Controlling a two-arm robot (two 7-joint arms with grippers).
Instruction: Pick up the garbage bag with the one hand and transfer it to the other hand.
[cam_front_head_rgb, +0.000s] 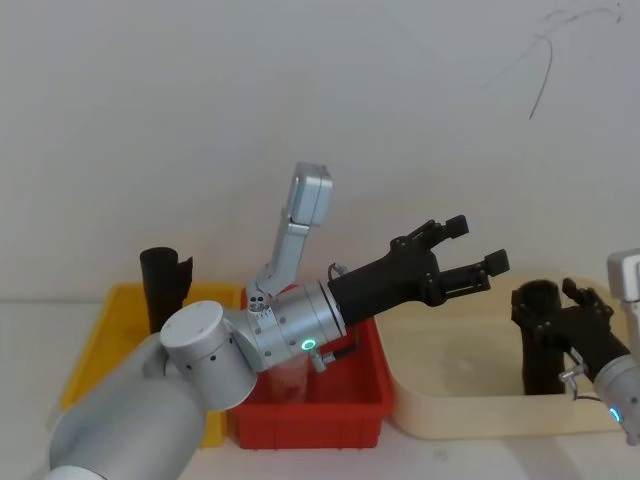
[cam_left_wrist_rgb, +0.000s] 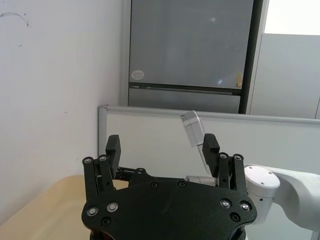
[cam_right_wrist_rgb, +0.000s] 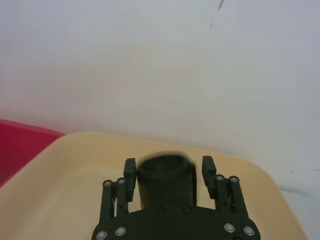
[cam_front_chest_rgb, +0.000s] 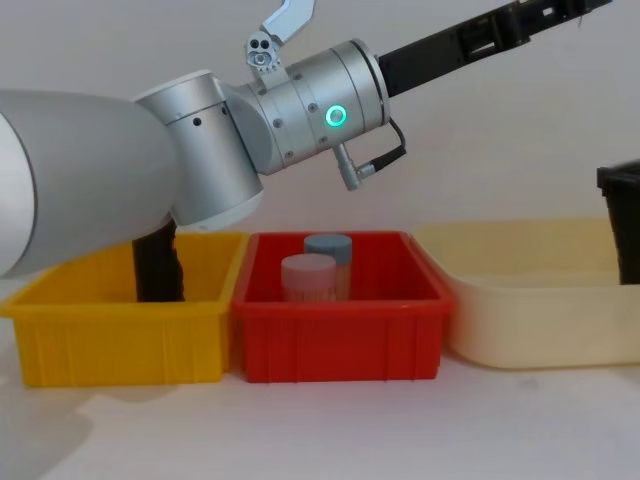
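Note:
The garbage bag (cam_front_head_rgb: 538, 350) is a black crinkled roll standing upright in the cream tub (cam_front_head_rgb: 450, 400) at the right. My right gripper (cam_front_head_rgb: 548, 300) is open around its upper part, one finger on each side. In the right wrist view the garbage bag (cam_right_wrist_rgb: 166, 182) sits between the fingers of the right gripper (cam_right_wrist_rgb: 168, 167). The chest view shows the garbage bag (cam_front_chest_rgb: 622, 220) rising above the tub wall at the right edge. My left gripper (cam_front_head_rgb: 478, 244) hangs open and empty in the air, left of the bag and higher, pointing toward it. The left wrist view shows the left gripper (cam_left_wrist_rgb: 161, 145) with spread fingers.
A yellow bin (cam_front_chest_rgb: 120, 340) at the left holds another black roll (cam_front_head_rgb: 165, 280) with a notched top. The red bin (cam_front_chest_rgb: 340, 350) in the middle holds two capped jars (cam_front_chest_rgb: 308, 275). The left arm's big forearm (cam_front_chest_rgb: 200, 150) spans above both bins. A wall stands behind.

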